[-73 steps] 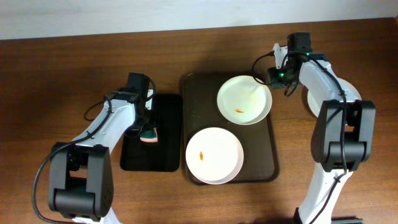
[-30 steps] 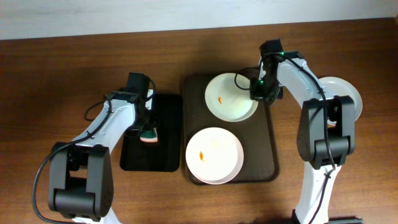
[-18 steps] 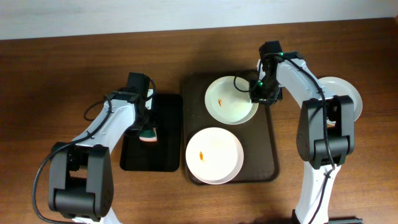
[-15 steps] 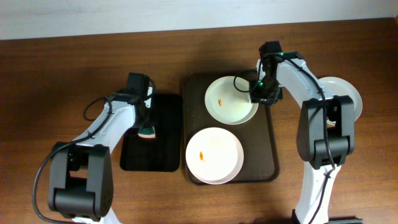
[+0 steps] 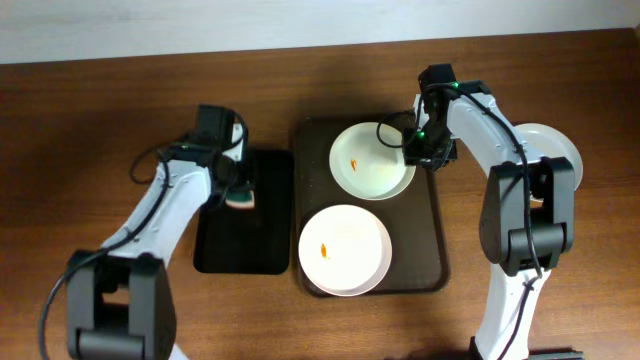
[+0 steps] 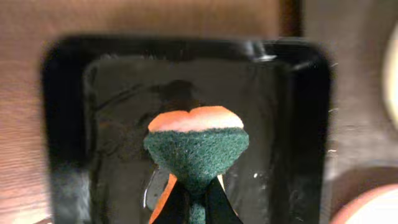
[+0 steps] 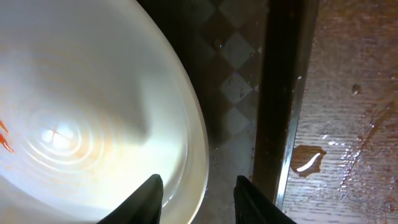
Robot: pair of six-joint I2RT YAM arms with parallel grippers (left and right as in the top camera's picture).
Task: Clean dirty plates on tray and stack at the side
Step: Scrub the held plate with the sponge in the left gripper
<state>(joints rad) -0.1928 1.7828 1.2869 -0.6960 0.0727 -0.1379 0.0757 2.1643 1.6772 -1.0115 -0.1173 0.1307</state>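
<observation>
The left gripper (image 6: pixel 198 208) is squeezing a green and orange sponge (image 6: pixel 196 146) over the small black tray (image 5: pixel 215 250), while the right gripper (image 7: pixel 200 186) is keeping its fingers apart around the rim of a round white plate (image 5: pixel 365 165) lying on the big dark brown tray (image 5: pixel 435 230).

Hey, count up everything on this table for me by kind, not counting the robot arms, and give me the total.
Round white shallow plates: 3
Trays: 2, the large dark brown rectangular tray and the smaller black tray
Green and orange sponge: 1
Total: 6
</observation>
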